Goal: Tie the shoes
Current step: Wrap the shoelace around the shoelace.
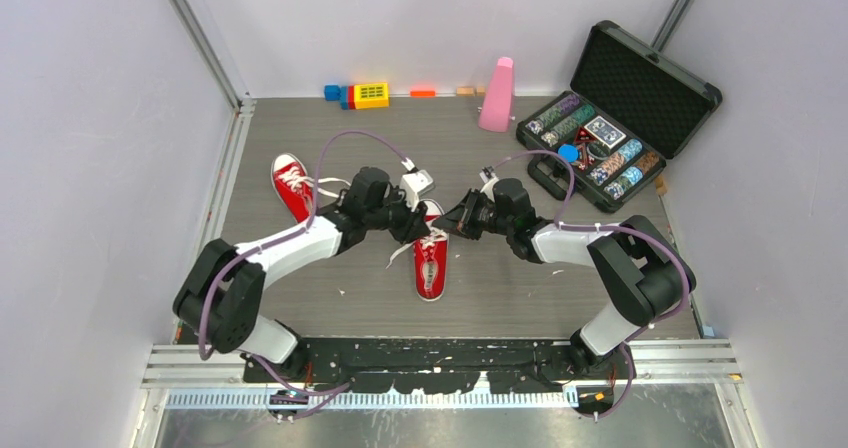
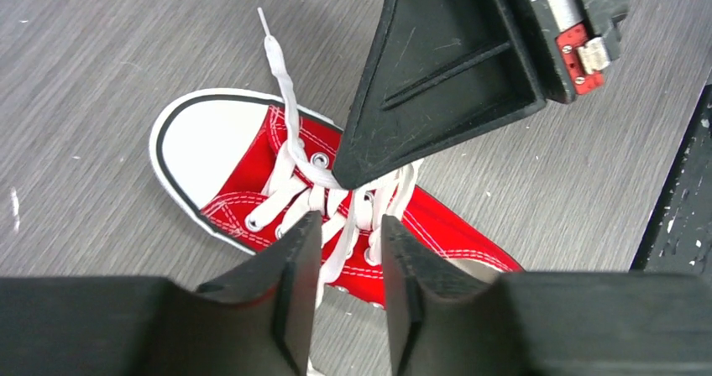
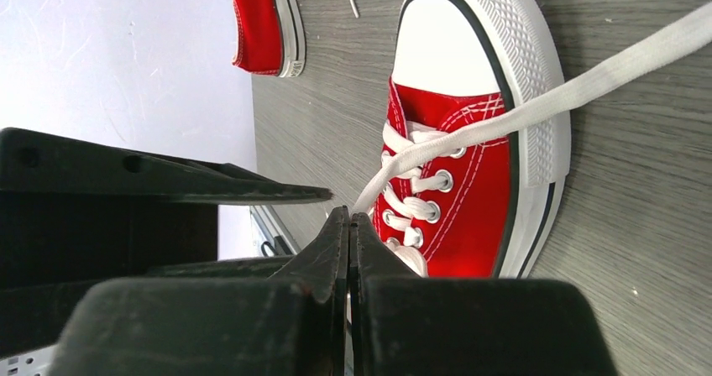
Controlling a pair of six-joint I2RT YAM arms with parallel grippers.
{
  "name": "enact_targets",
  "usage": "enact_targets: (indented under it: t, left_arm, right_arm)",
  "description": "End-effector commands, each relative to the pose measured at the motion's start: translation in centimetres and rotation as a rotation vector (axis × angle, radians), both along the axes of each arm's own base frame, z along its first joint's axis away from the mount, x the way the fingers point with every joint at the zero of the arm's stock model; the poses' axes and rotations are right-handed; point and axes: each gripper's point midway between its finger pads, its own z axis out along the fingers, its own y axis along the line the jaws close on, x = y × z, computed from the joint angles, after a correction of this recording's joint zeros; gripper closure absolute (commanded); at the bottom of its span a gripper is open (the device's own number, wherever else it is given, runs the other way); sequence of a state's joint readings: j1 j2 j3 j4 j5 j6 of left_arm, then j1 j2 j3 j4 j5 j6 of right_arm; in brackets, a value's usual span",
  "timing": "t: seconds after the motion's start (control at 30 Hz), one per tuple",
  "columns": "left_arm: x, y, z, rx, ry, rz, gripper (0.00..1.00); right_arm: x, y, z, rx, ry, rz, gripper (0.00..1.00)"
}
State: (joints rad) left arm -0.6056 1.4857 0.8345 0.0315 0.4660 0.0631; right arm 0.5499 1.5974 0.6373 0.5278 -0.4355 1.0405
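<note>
Inside a pale-walled cell, on a grey wood-grain desk (image 1: 520, 298), the job of tying a pair of shoes stood at its opening stage. One red canvas sneaker with white rubber toe cap (image 1: 431, 263) lay at the middle of the desk, toe toward the far edge. Its lacing was threaded through the eyelets, but no knot or bow was in sight. A loose white lace (image 2: 281, 78) trailed out past the toe cap. The right gripper (image 3: 348, 225) had its jaws pressed together, and the lace ran straight into their tips, apparently pinched there. The left gripper (image 2: 348, 250), facing it tip to tip, held its fingers a narrow gap apart above the upper eyelets, with lacing showing between them. Whether it gripped anything could not be told. The second red sneaker (image 1: 293, 185) lay well apart toward the far left corner, laces splayed and untied, with neither arm on it. Along the far edge stood small coloured toy blocks (image 1: 365, 94) and a pink pyramid-shaped object (image 1: 497, 95). An open black case of poker chips (image 1: 645, 68) sat at the far right corner. By the look of it, both bows had yet to be made.
</note>
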Motion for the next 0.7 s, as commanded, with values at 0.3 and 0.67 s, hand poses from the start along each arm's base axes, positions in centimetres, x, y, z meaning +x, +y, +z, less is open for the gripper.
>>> enact_targets:
  t: [0.3, 0.67]
  left_arm:
    - [3.3, 5.1, 4.7, -0.160, -0.027, 0.514, 0.01]
    - [2.7, 2.2, 3.4, -0.247, 0.666, 0.479, 0.39]
  right_arm:
    - [0.6, 0.6, 2.5, 0.007, -0.084, 0.024, 1.00]
    - [0.5, 0.6, 2.4, 0.003, -0.086, 0.030, 1.00]
